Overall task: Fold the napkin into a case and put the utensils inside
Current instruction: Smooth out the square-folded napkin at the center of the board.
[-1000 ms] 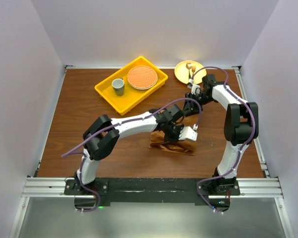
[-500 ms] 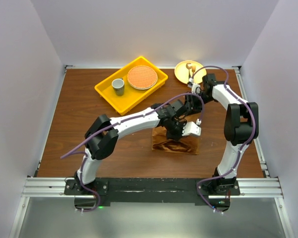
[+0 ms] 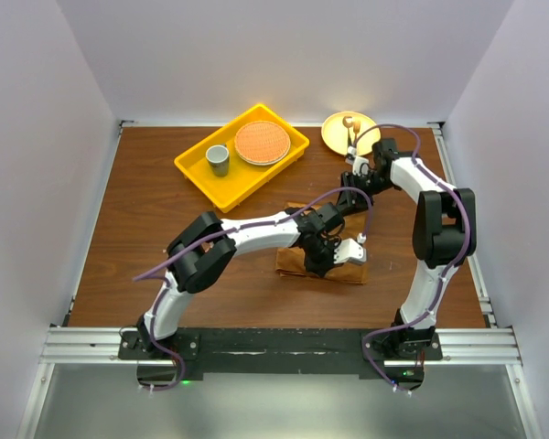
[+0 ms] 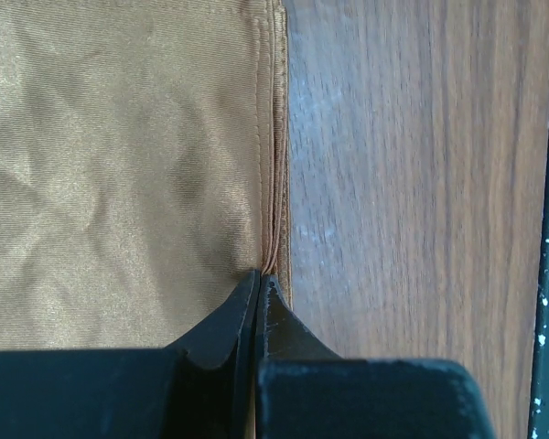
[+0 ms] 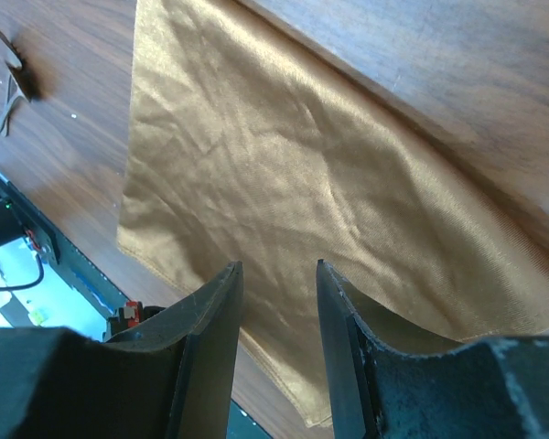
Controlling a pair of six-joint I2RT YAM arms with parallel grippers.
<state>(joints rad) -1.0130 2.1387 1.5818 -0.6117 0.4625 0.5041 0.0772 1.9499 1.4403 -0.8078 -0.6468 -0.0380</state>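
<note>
1. Napkin of soft rust-brown cloth (image 3: 291, 263) lies folded into an oblong on the brown wooden table (image 3: 165, 238), centre-right, between the two arms.
2. Left gripper (image 4: 259, 279) is clamped shut on the napkin's stacked hems, likely to hold the layers aligned for the crease.
3. Right gripper (image 5: 279, 270) hovers above the cloth with its jaws parted and empty, probably ready to steady it.

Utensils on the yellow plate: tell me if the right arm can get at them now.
Probably yes. The utensils lie uncovered on the yellow plate, close beside the right arm, and the right gripper hangs open and empty over the napkin.
</note>
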